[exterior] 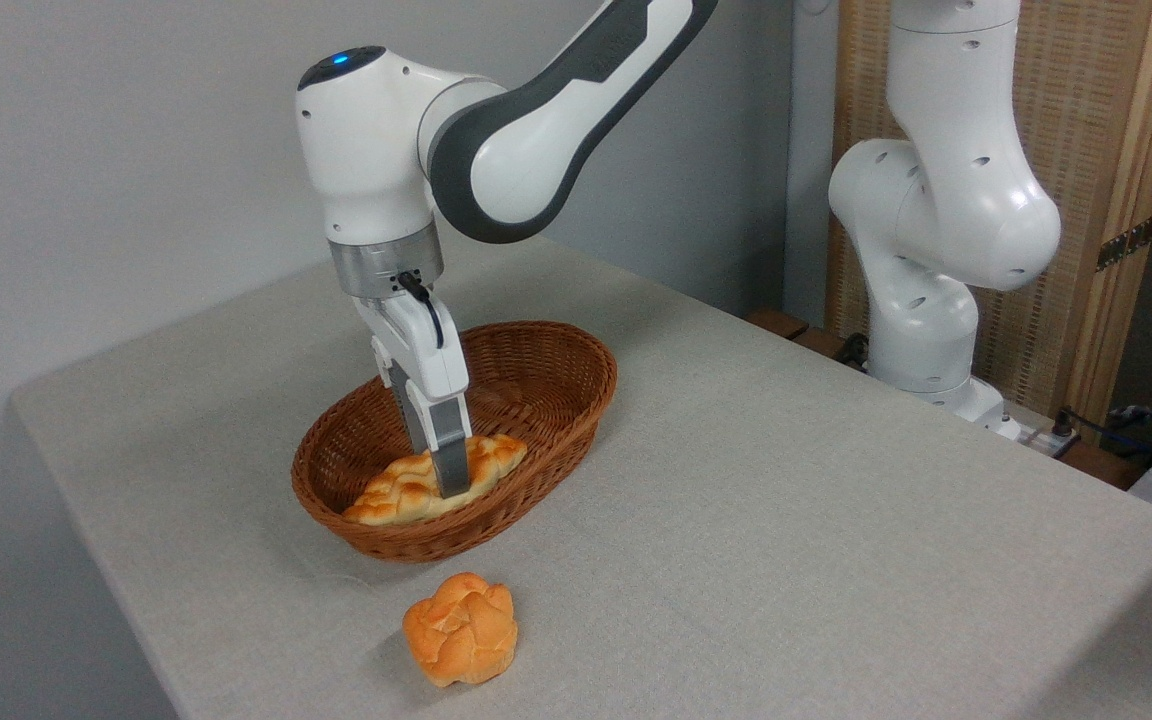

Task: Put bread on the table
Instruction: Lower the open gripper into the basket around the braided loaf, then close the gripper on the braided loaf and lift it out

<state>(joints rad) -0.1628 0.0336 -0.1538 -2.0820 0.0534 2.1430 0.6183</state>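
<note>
Bread's point(433, 479) middle behind end effector point(441, 480)

Bread point(406, 492): long, flat, leaf-shaped braided loaf; pale cream with golden-brown toasted patches.
Bread pose: lay flat, long axis running from near-left to far-right; both tapered ends visible, middle partly hidden.
Bread location: inside a brown wicker basket point(546, 370), along its near side, not on the cloth.
Table point(796, 520): large, rectangular, covered in plain light grey-beige cloth; near-left corner rounded.
Table state: level, cloth smooth; basket sat on its left-centre part.
</note>
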